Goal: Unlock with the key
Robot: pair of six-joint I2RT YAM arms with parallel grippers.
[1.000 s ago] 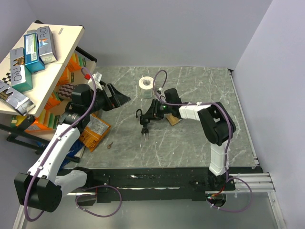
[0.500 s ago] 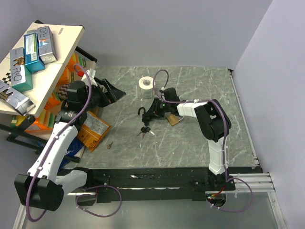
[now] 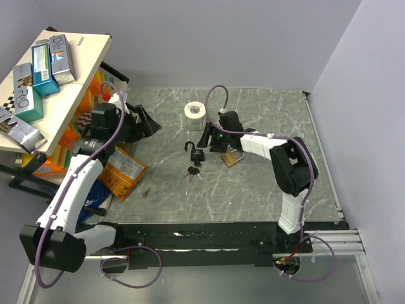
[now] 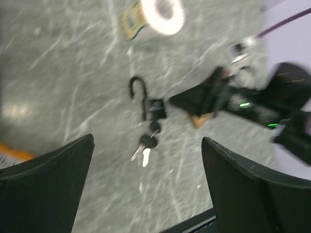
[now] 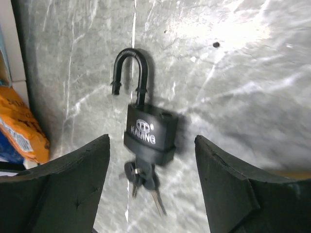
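A black padlock (image 3: 198, 156) lies flat on the marble table (image 3: 266, 183), its shackle (image 5: 127, 73) lifted with one end free. The key (image 5: 143, 179) is a small bunch with black heads that sticks out of the padlock's bottom (image 5: 150, 133). My right gripper (image 3: 205, 139) is open just behind and to the right of the lock, and in the right wrist view its fingers (image 5: 73, 184) stand wide on either side without touching it. My left gripper (image 3: 149, 124) is open at the table's left and looks toward the padlock (image 4: 157, 108) and the key (image 4: 146, 144) from a distance.
A white tape roll (image 3: 194, 114) stands behind the lock. A small tan object (image 3: 230, 159) lies under the right arm. An orange packet (image 3: 123, 174) and a lone small key (image 3: 145, 192) lie at the left edge, beside a cluttered shelf with boxes (image 3: 38, 76).
My right gripper has opened, let go of the padlock and drawn back. The padlock with its keys now lies on the table. The left gripper pulled back slightly to the left.
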